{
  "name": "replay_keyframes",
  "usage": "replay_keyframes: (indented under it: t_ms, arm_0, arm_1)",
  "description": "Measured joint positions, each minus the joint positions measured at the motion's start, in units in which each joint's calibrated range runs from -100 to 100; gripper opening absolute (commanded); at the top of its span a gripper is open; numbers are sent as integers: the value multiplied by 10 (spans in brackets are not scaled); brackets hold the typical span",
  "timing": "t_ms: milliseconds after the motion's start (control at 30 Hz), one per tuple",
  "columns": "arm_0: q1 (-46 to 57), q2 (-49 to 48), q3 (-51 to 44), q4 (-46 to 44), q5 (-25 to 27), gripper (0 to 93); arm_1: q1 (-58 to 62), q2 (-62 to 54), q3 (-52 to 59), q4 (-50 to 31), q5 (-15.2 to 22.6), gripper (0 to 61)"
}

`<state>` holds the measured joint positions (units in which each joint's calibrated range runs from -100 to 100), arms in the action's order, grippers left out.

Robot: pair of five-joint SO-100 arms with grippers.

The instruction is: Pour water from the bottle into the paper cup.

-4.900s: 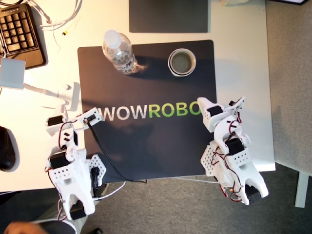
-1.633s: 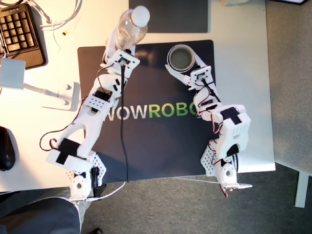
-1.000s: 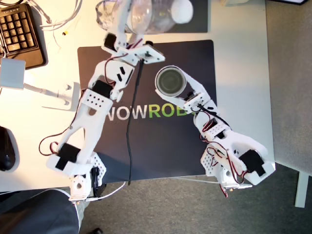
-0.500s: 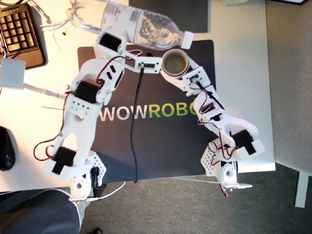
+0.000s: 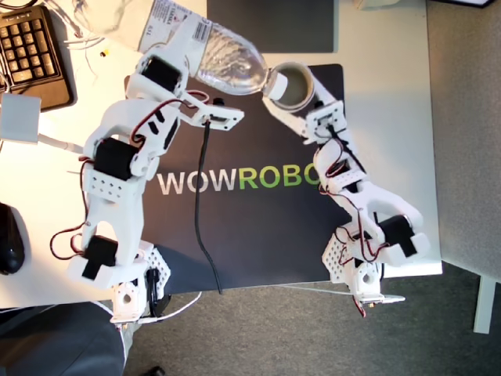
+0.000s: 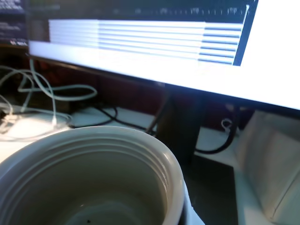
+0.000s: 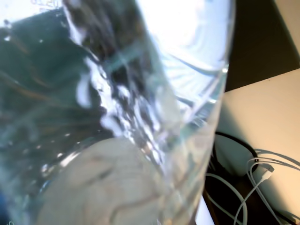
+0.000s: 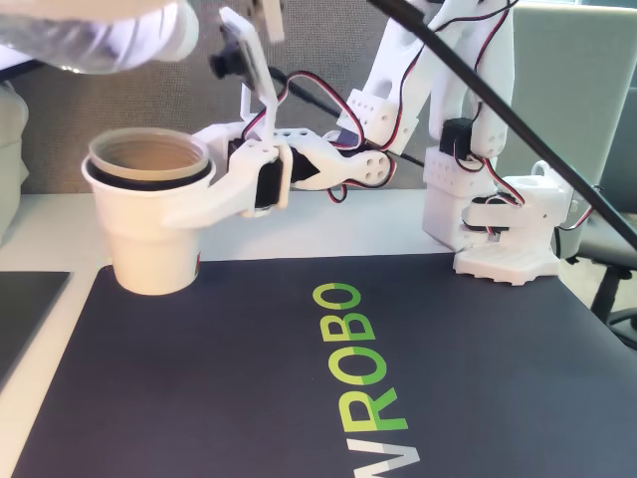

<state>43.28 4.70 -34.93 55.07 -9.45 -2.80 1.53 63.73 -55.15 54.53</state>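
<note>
Now tilting the water bottle [image 5: 211, 51] in my first pincer [image 5: 188, 78], clenched on its body, neck down over the paper cup [image 5: 291, 84] to pour. Holding that cup steady on the black mat [image 5: 258, 235] with my second pincer [image 8: 194, 194] clasped around it. Little room between bottle mouth and rim; mat's far edge close.

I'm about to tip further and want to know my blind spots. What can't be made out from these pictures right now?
- Water level in the paper cup: the second wrist view is blurred and cuts the cup's bottom off.
- Whether water is flowing: the bottle mouth is too small in the exterior view, and the other view cuts the bottle at its edge.
- My first gripper's hold: the first wrist view is filled by the bottle.
- Bottle base: cut off by the exterior view's top edge.
</note>
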Motion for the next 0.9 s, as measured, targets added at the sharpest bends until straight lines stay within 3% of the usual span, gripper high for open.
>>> replay_keyframes:
  t_ms: [233, 433, 633, 900]
  arm_0:
    - [-1, 0, 1, 14, -17, 0]
    - [-6, 0, 1, 23, -21, 0]
    - [-7, 0, 4, 24, -24, 0]
    - [-11, 0, 21, 24, -25, 0]
  arm_1:
    - [-43, -26, 131, -105, -1, 2]
    - [-101, -28, 135, -149, 10, 2]
    - [-143, -23, 135, -156, 20, 2]
    - [-121, 71, 115, -144, 19, 2]
